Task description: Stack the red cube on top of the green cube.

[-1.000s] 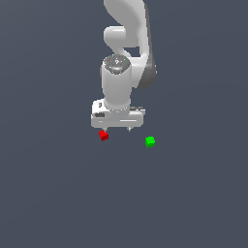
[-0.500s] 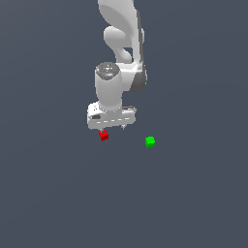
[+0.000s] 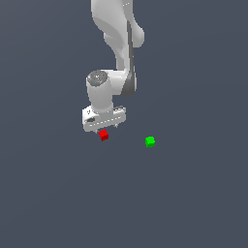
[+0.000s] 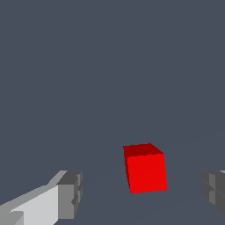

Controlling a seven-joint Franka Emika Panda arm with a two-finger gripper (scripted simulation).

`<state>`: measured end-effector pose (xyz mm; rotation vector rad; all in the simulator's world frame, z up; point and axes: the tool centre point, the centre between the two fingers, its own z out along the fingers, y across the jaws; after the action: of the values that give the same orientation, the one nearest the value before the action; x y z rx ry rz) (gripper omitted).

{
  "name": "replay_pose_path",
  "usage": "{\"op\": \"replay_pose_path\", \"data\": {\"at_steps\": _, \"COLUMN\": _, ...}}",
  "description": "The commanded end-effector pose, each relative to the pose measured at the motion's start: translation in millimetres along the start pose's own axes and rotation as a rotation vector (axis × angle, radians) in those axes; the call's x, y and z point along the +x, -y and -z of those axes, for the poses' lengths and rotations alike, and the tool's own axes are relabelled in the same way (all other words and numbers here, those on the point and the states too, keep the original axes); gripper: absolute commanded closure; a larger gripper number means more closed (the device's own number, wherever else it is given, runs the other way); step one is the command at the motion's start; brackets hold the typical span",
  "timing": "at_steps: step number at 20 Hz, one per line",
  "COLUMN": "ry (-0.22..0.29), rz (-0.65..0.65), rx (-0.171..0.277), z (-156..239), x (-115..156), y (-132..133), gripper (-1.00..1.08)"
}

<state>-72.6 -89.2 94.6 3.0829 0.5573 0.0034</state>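
Observation:
The red cube (image 3: 103, 135) lies on the flat grey floor just below my gripper (image 3: 102, 129). In the wrist view the red cube (image 4: 145, 168) sits between my two fingertips (image 4: 69, 194), closer to the other finger, with gaps on both sides. The gripper (image 4: 143, 193) is open and touches nothing. The green cube (image 3: 150, 141) lies on the floor apart from it, toward the exterior view's right of the red cube. It does not show in the wrist view.
The grey floor (image 3: 193, 193) is plain and flat all around the two cubes. The white arm (image 3: 118, 43) rises from the hand toward the top of the exterior view.
The hand has moved toward the exterior view's left and down, coming over the red cube. Neither cube has moved.

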Motion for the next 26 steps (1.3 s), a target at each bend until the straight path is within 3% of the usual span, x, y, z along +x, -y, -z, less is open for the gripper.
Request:
{"op": "replay_pose_path", "data": {"at_steps": 1, "ry": -0.001, "rz": 0.033, "rx": 0.003, "z": -7.9, "x": -7.0, "y": -5.1, "gripper": -0.92}}
{"op": "replay_pose_path", "data": {"at_steps": 11, "ry": 0.0, "rz": 0.101, "rx": 0.009, "z": -25.2, "x": -20.8, "y": -17.8, "gripper": -0.92}}
{"op": "replay_pose_path", "data": {"at_steps": 26, "ry": 0.0, "rz": 0.1, "rx": 0.009, "z": -35.5, "x": -20.3, "y": -17.7, "gripper": -0.92}}
